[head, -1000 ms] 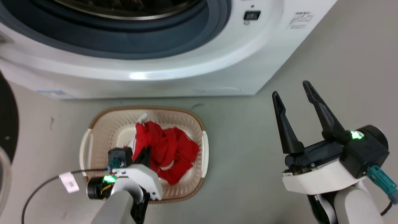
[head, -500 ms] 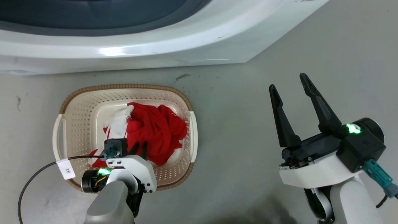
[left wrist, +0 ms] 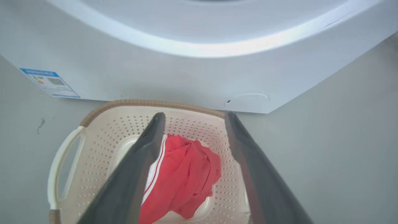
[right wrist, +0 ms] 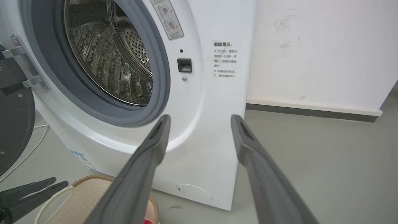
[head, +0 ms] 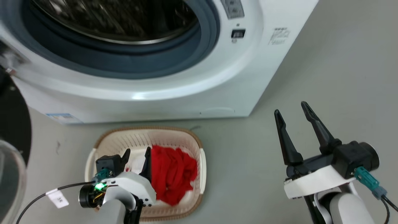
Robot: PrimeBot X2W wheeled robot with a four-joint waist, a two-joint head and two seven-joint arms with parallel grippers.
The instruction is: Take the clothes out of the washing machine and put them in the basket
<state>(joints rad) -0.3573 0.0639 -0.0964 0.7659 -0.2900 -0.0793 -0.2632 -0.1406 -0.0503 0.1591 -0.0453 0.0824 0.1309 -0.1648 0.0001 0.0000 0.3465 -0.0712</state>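
The clothes [head: 174, 174], a red heap with white trim, lie in the cream basket [head: 199, 165] on the floor in front of the washing machine [head: 217, 84]. Its round port is open and the steel drum [right wrist: 112, 62] looks bare as far as I can see into it. My left gripper [head: 137, 151] hangs open just above the basket's left half, nothing between its fingers. In the left wrist view the clothes [left wrist: 183, 177] sit below the spread left gripper [left wrist: 195, 115]. My right gripper [head: 290, 108] is open over bare floor to the right of the basket; in its wrist view the right gripper [right wrist: 201, 117] faces the machine's front.
The machine's black-rimmed glass door [head: 12, 130] stands swung open at the left. A white wall with a dark skirting [right wrist: 311, 110] runs behind the machine on the right. Grey floor [head: 326, 62] stretches to the right of the machine. A black cable with a white tag [head: 57, 197] trails from my left wrist.
The left gripper's fingers, close together in the clothes before, have spread apart and the clothes lie loose in the basket. The head camera has tilted up toward the port.
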